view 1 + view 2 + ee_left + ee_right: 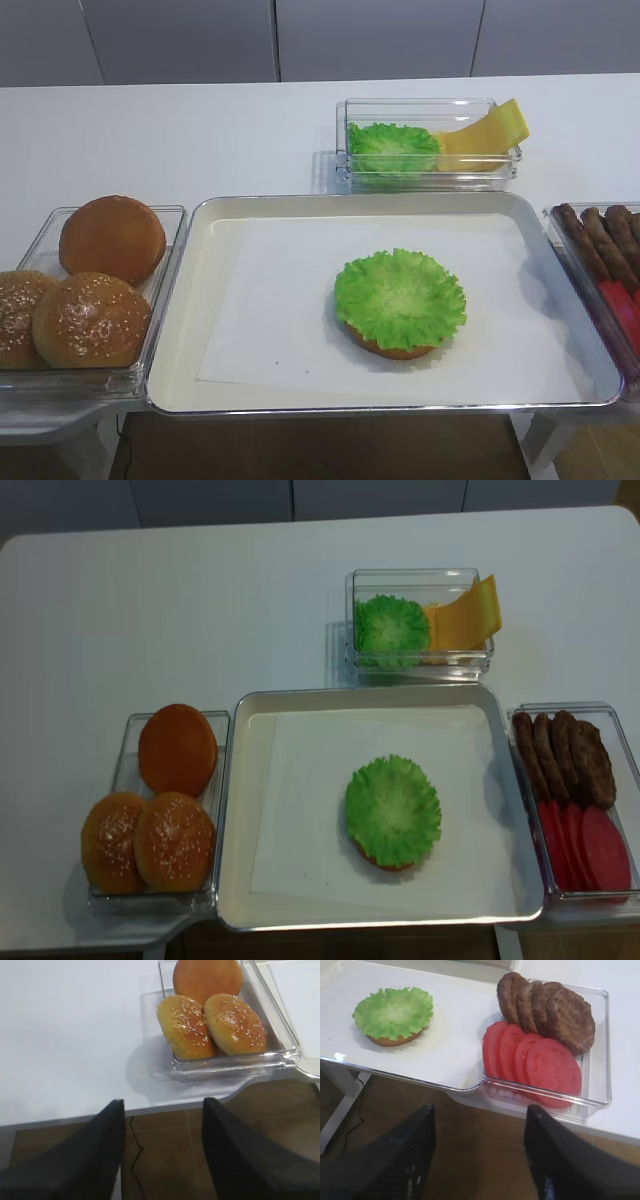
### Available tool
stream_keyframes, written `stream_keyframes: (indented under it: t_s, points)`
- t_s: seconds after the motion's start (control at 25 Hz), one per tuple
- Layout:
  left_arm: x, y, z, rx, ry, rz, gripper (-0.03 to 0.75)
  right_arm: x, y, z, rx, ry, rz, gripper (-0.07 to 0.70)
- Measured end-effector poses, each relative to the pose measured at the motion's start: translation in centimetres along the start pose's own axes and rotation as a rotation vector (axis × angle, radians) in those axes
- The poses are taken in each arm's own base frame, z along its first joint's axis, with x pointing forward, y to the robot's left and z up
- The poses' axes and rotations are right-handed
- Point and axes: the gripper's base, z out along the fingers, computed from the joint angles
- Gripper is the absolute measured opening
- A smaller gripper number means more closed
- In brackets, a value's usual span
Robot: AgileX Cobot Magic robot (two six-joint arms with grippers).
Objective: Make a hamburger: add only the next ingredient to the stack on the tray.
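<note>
You see the tray (232, 810) whole from above and in the exterior high view; on its paper the lettuce leaf (393, 809) lies on the bun bottom (385, 860), covering it almost fully. The right wrist view alone shows you the right gripper (479, 1152), jaws wide apart and holding nothing, below the table edge near the tomato slices (532, 1062) and patties (547, 1007). The left gripper (162, 1152) also stands wide and bare, before the bin of buns (210, 1020).

I see a shiny, smooth metal tray (200, 300) lined with matt white paper (270, 300). The bins (420, 580) look like clear glossy plastic. The lettuce leaf (400, 297) is ruffled and matt; lower left, sesame-speckled buns (90, 318) gleam faintly.
</note>
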Motion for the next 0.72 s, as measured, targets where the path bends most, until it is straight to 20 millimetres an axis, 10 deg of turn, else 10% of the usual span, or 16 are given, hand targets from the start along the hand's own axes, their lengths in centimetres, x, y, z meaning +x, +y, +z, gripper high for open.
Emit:
stream_keyframes:
  t_s: [0.72]
  points:
    - [0.00, 0.00, 0.00, 0.000, 0.000, 0.000, 0.372, -0.08, 0.20, 0.14, 0.208, -0.013, 0.132, 0.427]
